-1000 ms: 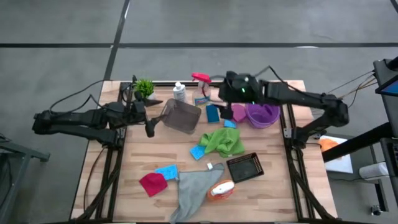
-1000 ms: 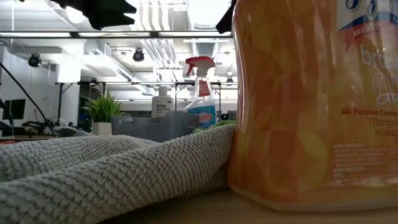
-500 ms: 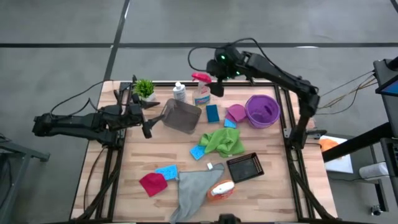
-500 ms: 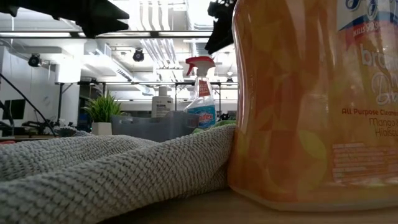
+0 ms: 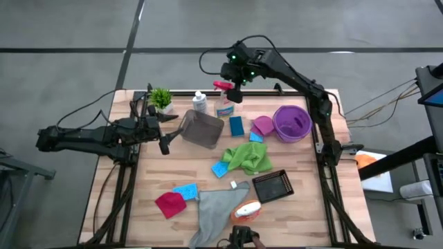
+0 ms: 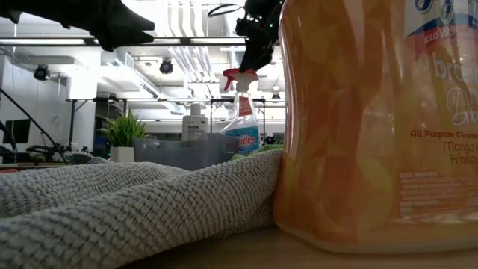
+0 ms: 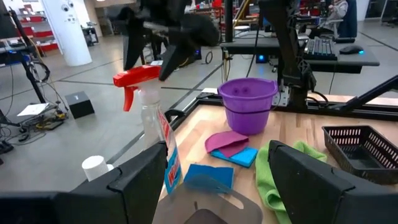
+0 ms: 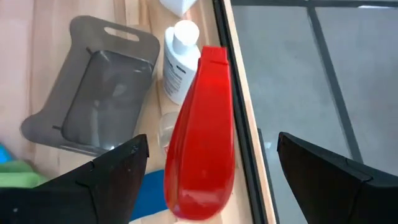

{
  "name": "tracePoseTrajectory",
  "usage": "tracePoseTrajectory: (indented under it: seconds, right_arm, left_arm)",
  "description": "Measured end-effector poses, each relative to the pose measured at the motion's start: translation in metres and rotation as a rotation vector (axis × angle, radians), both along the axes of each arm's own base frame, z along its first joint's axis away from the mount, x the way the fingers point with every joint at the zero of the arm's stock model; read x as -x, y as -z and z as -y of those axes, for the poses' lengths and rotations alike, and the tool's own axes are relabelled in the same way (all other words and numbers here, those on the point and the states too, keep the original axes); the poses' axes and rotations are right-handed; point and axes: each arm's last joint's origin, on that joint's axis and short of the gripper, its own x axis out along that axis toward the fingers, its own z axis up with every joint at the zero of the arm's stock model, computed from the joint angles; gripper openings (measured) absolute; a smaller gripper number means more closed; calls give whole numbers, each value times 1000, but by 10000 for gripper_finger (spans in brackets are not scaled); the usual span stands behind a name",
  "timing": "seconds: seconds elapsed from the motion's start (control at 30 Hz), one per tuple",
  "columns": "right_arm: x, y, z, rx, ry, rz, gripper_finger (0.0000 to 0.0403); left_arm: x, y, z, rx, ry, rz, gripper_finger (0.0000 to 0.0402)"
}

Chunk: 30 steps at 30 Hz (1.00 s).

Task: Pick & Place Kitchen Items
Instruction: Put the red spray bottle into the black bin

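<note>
A spray bottle with a red trigger head [image 8: 202, 134] stands upright at the table's far edge [image 5: 223, 100], next to a small white bottle [image 5: 199, 102]. My right gripper [image 8: 212, 138] hovers open just above the trigger head, one finger on either side of it and clear of it; it also shows in the high view [image 5: 232, 88] and the low view [image 6: 258, 41]. My left gripper [image 5: 166, 135] waits open at the table's left side, pointing level at a grey bin [image 5: 202, 129].
Also on the table: a purple bucket [image 5: 292, 123], magenta cloth [image 5: 263, 126], blue sponges [image 5: 236, 125] [image 5: 185, 190], green cloth [image 5: 249, 158], black basket [image 5: 273, 185], grey cloth [image 5: 218, 211], orange bottle [image 5: 246, 211], red cloth [image 5: 170, 204] and a potted plant [image 5: 160, 97].
My right gripper has swung from above the magenta cloth beside the purple bucket toward the table's far edge and left, tipping further down, and now stands over the spray bottle's trigger head. It has stayed open. Nothing on the table has moved.
</note>
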Motion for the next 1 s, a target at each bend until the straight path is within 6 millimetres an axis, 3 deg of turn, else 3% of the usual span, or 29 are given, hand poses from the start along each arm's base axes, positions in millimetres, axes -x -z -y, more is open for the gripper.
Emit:
tracePoseTrajectory:
  seconds: [0.17, 0.27, 0.6, 0.8, 1.0]
  right_arm:
    - [0, 10, 2, -15, 10, -45, 348]
    - [1, 7, 2, -5, 12, -36, 322]
    - [2, 6, 2, 12, -7, -42, 128]
    - [6, 0, -1, 16, -9, -37, 129]
    - [24, -32, -12, 71, -2, 34, 129]
  left_arm:
    - [0, 0, 0, 3, 1, 1, 278]
    - [0, 0, 0, 3, 1, 1, 278]
    - [0, 0, 0, 2, 0, 1, 278]
    - [0, 0, 0, 2, 0, 1, 278]
    - [0, 0, 0, -1, 0, 0, 278]
